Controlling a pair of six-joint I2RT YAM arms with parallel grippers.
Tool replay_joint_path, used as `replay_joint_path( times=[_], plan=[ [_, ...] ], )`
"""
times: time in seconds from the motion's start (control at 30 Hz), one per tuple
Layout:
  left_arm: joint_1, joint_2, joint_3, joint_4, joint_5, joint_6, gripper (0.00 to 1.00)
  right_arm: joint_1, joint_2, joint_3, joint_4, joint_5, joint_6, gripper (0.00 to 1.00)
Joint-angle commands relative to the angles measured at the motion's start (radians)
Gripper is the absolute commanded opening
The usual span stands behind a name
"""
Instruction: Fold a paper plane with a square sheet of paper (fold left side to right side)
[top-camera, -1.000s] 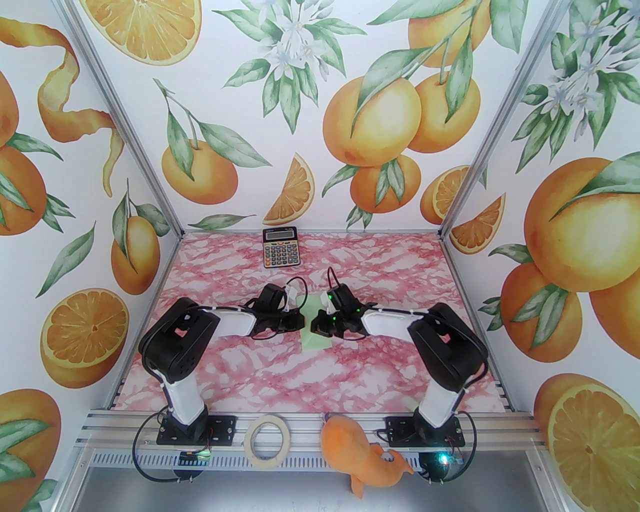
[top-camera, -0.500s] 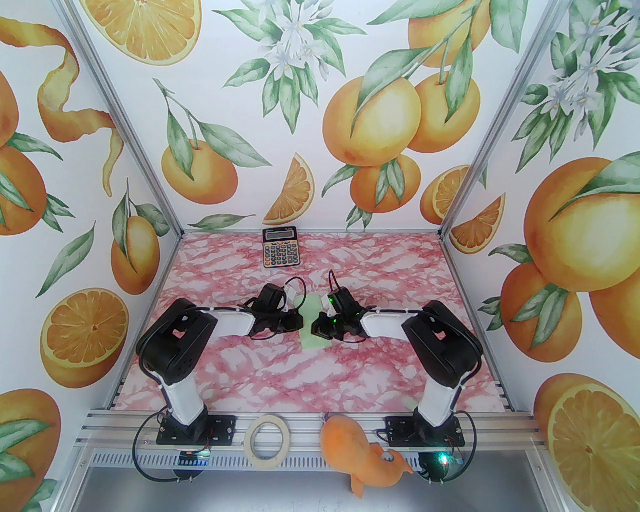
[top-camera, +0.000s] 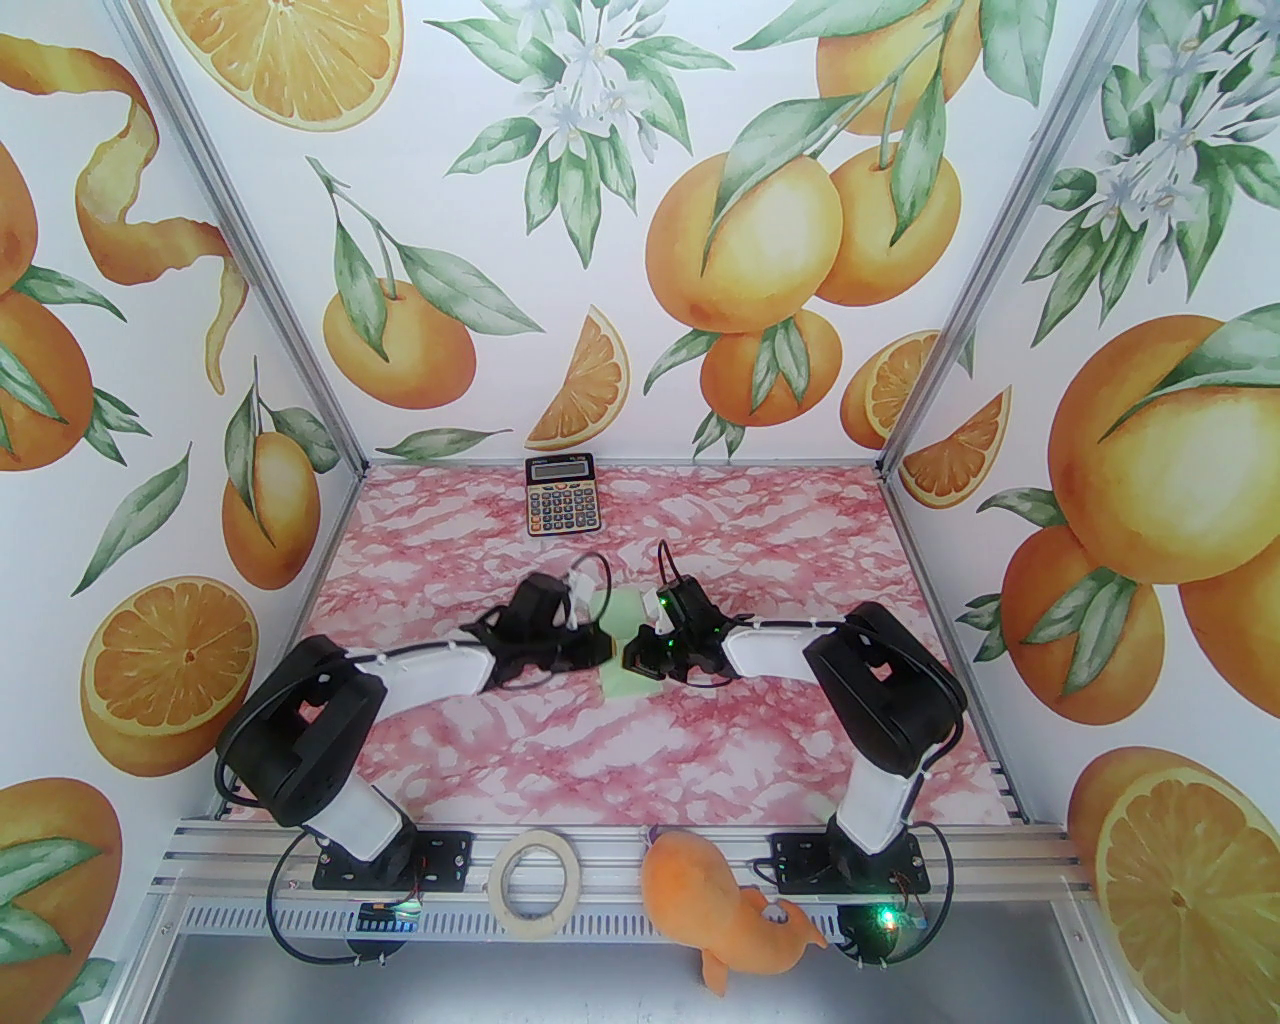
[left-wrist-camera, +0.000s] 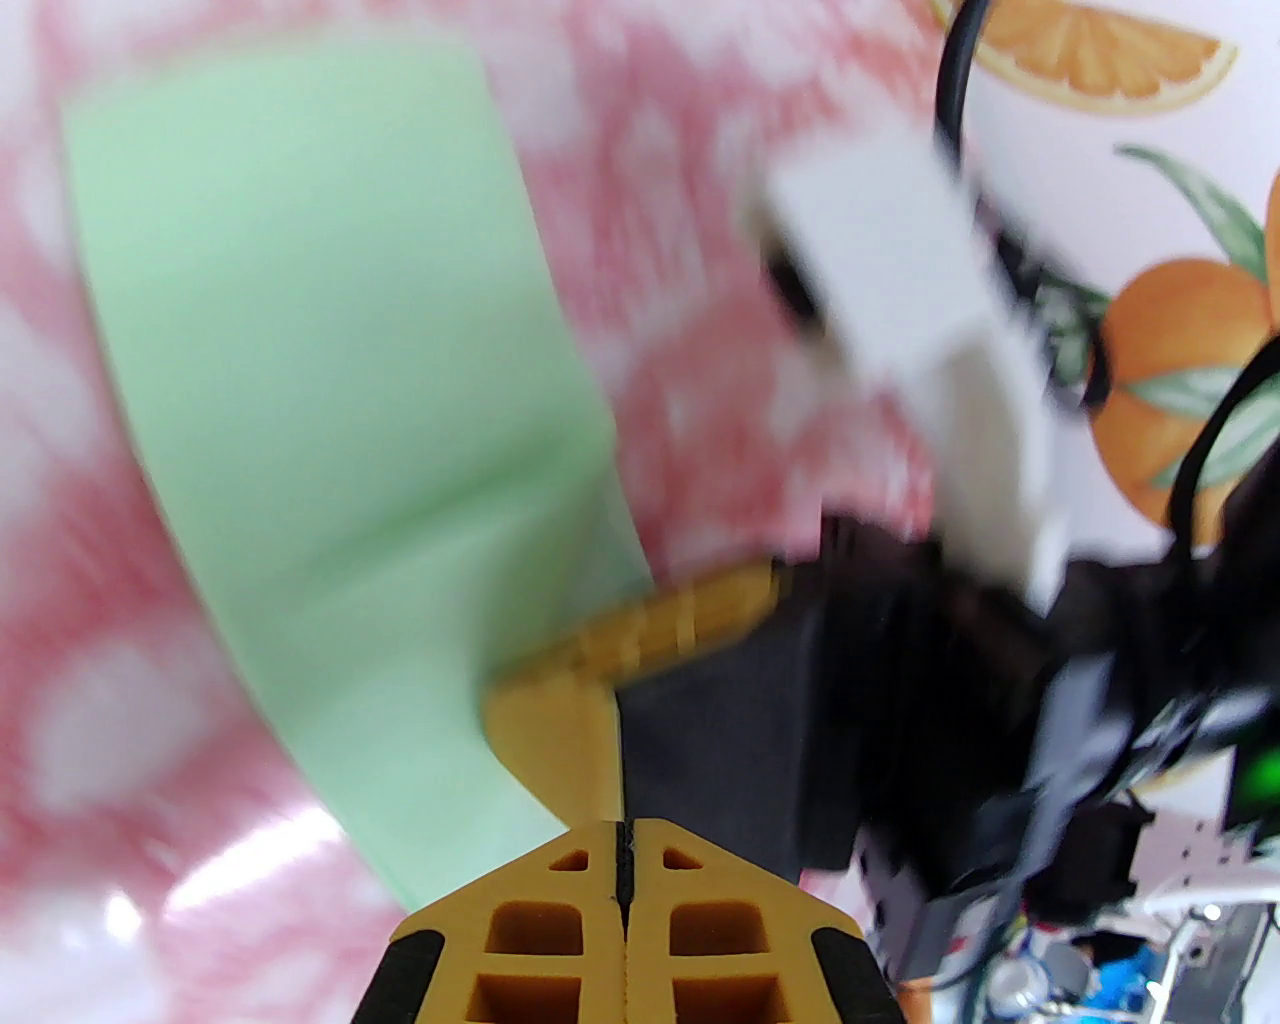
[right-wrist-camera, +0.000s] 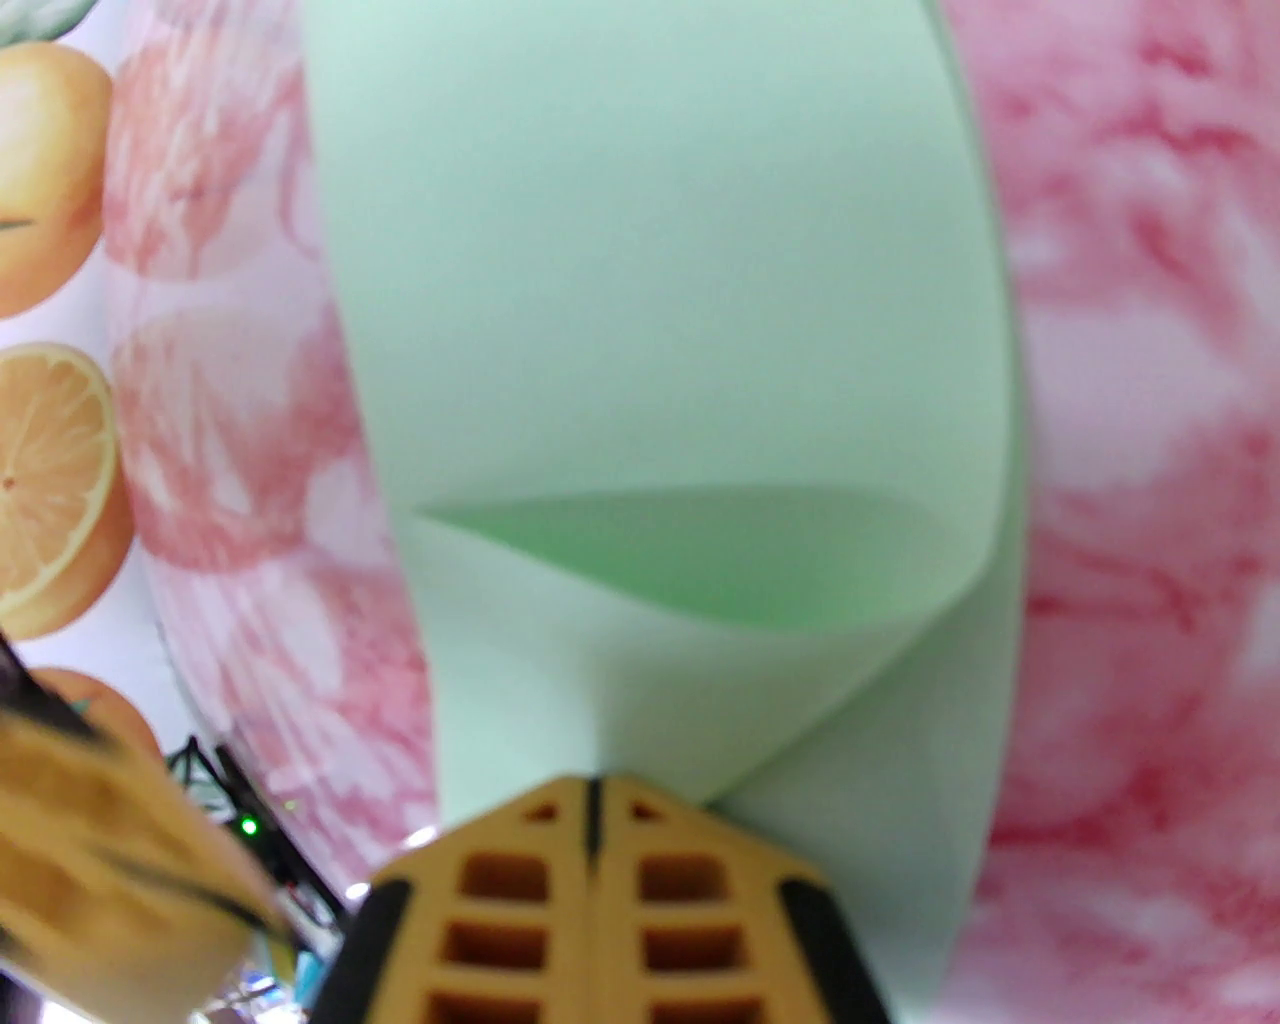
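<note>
I see the thin pale green square sheet of paper (top-camera: 632, 686) lying mid-way across the pink marbled tabletop (top-camera: 500, 740), directly between the two arms. The sheet is doubled over on itself. In the right wrist view its upper layer (right-wrist-camera: 650, 300) bows up off the lower one in an open loop, so I judge the crease not yet set. The left gripper (left-wrist-camera: 625, 830) has its orange fingers fully together with nothing between them, its tip just beside the near edge of the sheet (left-wrist-camera: 330, 400). The right gripper (right-wrist-camera: 592, 790) is likewise fully closed and its tip meets the paper. I cannot tell whether a layer is nipped there or only pressed. In the left wrist view the right gripper (left-wrist-camera: 620, 650) bears on the sheet's edge. As I judge it, the step in hand is flattening the left-to-right fold. To do it well, I would keep one closed tip down as an anchor over the matched free edges. I would lower the other onto the rounded bend and draw it along the fold line with light, even pressure. The main risk is dragging: thin paper on a smooth top will skid or skew if the anchor lifts, so that the edges no longer align.
</note>
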Motion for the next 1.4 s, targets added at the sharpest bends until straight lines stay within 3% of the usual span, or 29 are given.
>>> replay_joint_path(
  times=[0.0, 0.6, 0.87, 1.37],
  plan=[
    [-0.019, 0.026, -0.030, 0.107, 0.011, -0.066, 0.00, 0.003, 0.013, -0.032, -0.042, 0.043, 0.003, 0.00],
    [-0.032, 0.129, -0.094, 0.152, -0.016, -0.045, 0.00, 0.006, 0.011, -0.034, -0.037, 0.042, 0.006, 0.00],
    [-0.040, 0.110, -0.108, 0.058, -0.028, 0.018, 0.00, -0.004, -0.003, -0.030, -0.048, 0.072, 0.031, 0.00],
    [-0.040, 0.106, -0.156, 0.018, -0.020, 0.057, 0.00, -0.117, 0.017, 0.033, -0.114, 0.097, -0.007, 0.00]
  ],
)
